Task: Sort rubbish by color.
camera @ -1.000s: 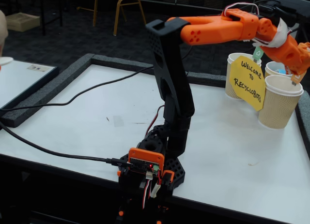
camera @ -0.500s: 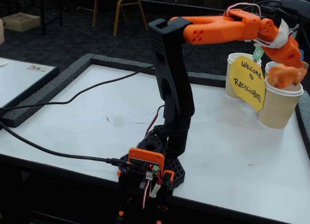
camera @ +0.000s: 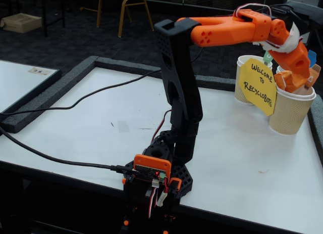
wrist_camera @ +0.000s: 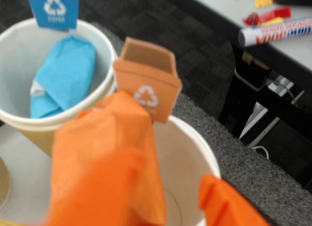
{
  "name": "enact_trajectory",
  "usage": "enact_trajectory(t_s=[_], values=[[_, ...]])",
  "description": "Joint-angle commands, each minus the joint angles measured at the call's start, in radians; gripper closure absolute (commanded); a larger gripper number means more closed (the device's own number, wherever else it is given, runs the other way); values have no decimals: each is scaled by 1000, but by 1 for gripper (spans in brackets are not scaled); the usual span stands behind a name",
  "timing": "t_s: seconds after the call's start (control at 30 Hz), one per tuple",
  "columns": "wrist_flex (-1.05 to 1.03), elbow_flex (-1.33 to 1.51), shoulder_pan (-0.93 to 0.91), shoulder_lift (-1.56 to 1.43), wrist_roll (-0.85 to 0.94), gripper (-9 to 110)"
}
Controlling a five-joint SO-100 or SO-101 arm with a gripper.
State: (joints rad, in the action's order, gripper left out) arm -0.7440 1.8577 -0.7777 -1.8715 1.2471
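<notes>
Over the cup (wrist_camera: 190, 162) at the white desk's (camera: 101, 123) far right corner, the orange wad (wrist_camera: 109, 153) hangs above the rim, pinched by the gripper (camera: 292, 81). Blue wad (wrist_camera: 63, 74) lies in the neighbour cup (wrist_camera: 19, 45). Dark carpet (camera: 65, 32) surrounds.

Even, soft indoor light fills both views. In the fixed view the white tabletop (camera: 101, 128) is bright, nearly washed out, with only faint shadow beside the black arm base (camera: 166, 168); the dark carpeted floor (camera: 75, 32) behind stays dim. The wrist view is blurred up close: the crumpled orange paper wad (wrist_camera: 109, 162) is smeared, while the sky-blue paper wad (wrist_camera: 63, 74) looks sharper.
</notes>
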Motion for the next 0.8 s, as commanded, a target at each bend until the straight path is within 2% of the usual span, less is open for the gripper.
enact_trajectory(t_s=[0.0, 0.4, 0.77], values=[[-37, -175, 20, -160, -5, 101], [-213, -29, 23, -577, -5, 101], [-523, 29, 107, -877, -15, 101]])
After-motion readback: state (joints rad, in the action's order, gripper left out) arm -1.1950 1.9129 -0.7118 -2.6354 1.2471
